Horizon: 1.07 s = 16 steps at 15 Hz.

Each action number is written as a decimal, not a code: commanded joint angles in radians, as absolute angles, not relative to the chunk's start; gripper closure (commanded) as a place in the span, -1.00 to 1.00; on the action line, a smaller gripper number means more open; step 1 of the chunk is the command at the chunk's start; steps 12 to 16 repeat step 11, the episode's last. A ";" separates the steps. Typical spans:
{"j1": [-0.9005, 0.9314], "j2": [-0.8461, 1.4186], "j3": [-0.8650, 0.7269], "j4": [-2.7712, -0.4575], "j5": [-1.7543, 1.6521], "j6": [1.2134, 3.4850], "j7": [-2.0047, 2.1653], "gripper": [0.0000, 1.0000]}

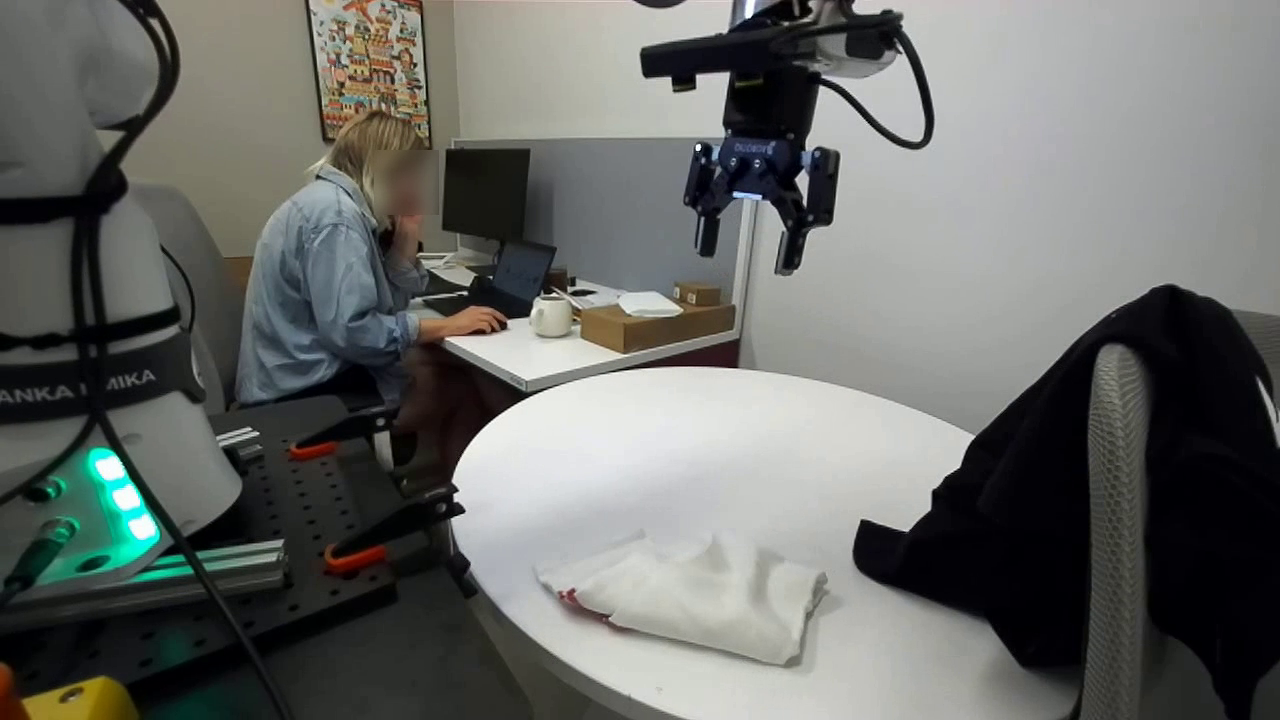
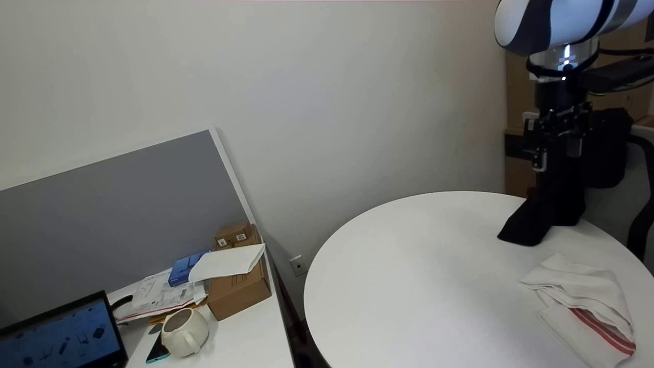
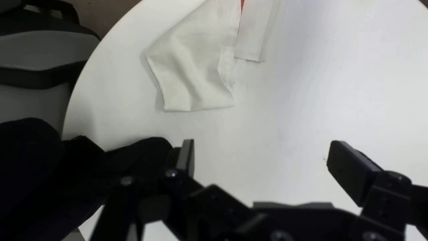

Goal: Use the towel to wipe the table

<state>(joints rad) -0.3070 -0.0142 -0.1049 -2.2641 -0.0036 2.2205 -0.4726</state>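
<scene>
A white towel with red stripes lies loosely folded on the round white table (image 1: 700,440). It shows in both exterior views (image 1: 710,600) (image 2: 582,291), near the table's edge. In the wrist view the towel (image 3: 194,70) is at the top, cut off by the frame edge, with a sliver of red. My gripper (image 1: 748,245) is open and empty, high above the table and apart from the towel. In the wrist view its fingers (image 3: 262,157) are spread wide over bare table, with the towel ahead and to the left.
A chair with a black garment (image 1: 1000,530) draped on it stands at the table's edge; the garment hangs onto the tabletop. A desk with a mug (image 1: 552,316), a cardboard box (image 1: 655,325) and a laptop adjoins the table. A person (image 1: 330,270) sits there.
</scene>
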 commanded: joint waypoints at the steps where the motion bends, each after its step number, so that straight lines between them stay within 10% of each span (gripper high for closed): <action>1: -0.262 -0.174 -0.155 -2.405 0.001 2.223 -0.495 -1.00; 16: -0.209 -0.286 -0.208 -2.517 -0.018 2.221 -0.467 -1.00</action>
